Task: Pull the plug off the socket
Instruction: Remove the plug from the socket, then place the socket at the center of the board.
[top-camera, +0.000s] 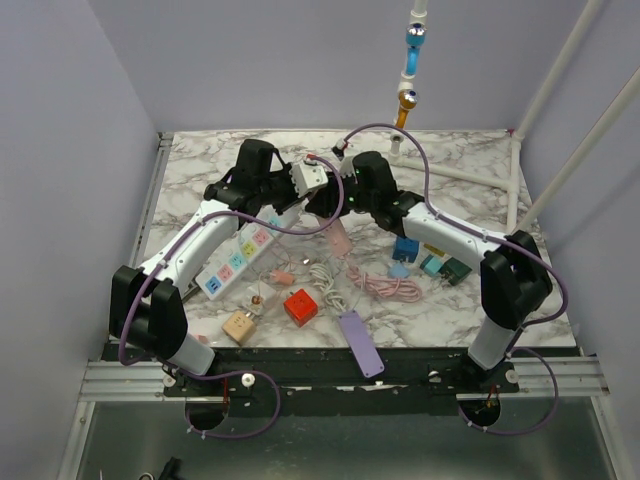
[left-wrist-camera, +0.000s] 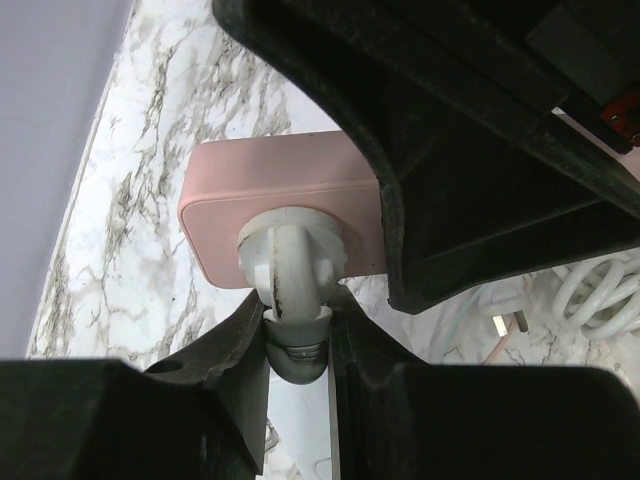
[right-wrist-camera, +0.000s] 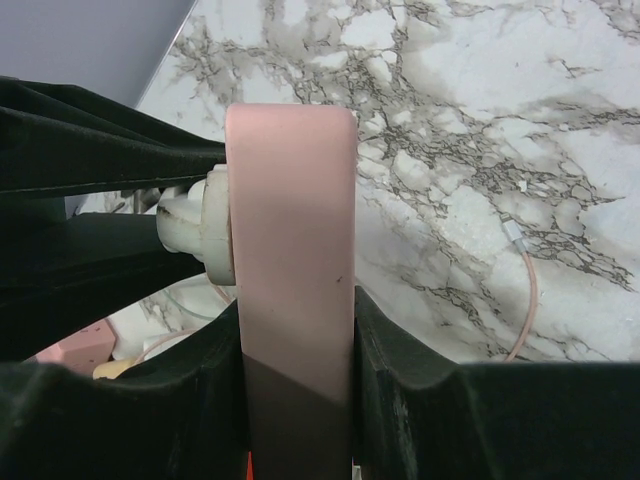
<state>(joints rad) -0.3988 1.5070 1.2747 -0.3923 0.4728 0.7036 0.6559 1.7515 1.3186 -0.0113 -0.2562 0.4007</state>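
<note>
A pink socket block (right-wrist-camera: 292, 250) is held up over the middle of the table, and my right gripper (right-wrist-camera: 295, 380) is shut on its two flat sides. A white plug (left-wrist-camera: 293, 262) sits in the socket's face (left-wrist-camera: 290, 190), its flange flush against the pink surface. My left gripper (left-wrist-camera: 297, 330) is shut on the plug's grey tail end. In the top view the two grippers meet at the table's centre, left gripper (top-camera: 305, 205) against right gripper (top-camera: 330, 205), with the socket (top-camera: 339, 238) showing just below them. The plug (right-wrist-camera: 195, 225) juts out to the left in the right wrist view.
On the marble table (top-camera: 470, 180) lie a white power strip (top-camera: 237, 259) with coloured outlets, a red cube (top-camera: 300, 306), a tan cube (top-camera: 238, 326), a lilac strip (top-camera: 360, 342), a pink coiled cable (top-camera: 385, 285), blue adapters (top-camera: 405, 248) and a white cable (top-camera: 322, 275).
</note>
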